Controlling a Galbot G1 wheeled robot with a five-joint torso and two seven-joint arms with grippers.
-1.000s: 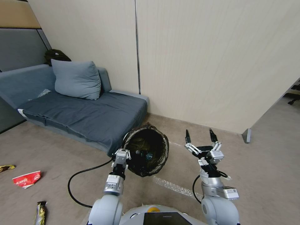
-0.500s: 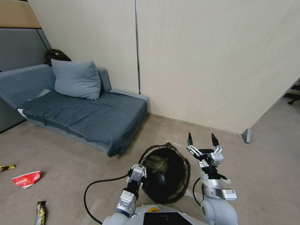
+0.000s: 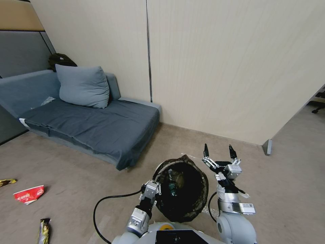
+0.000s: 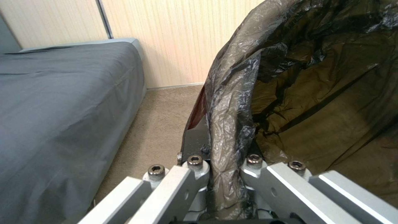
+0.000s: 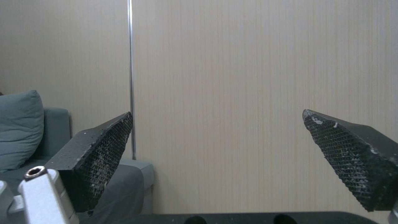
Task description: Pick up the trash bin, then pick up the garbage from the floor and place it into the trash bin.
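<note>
Left gripper (image 3: 156, 187) fingers pinch the trash bin (image 3: 182, 189) rim, holding it tilted beside the sofa (image 3: 84, 125); right gripper (image 3: 218, 151) beside the bin, fingers wide apart, empty

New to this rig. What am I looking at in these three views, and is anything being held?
It is a wheeled robot with two arms. The wide picture comes from its head camera, looking down past its own body; the other two come from cameras on each wrist.

The left end effector is shut on the rim of the trash bin, a bucket lined with a black bag, and holds it tipped toward the robot. The left wrist view shows the bagged rim pinched between the fingers.

The right end effector is open and holds nothing, its tips pointing at the wall.

On the floor at left lie a red-and-white wrapper, a dark wrapper and a yellowish scrap. A grey sofa stands behind.
</note>
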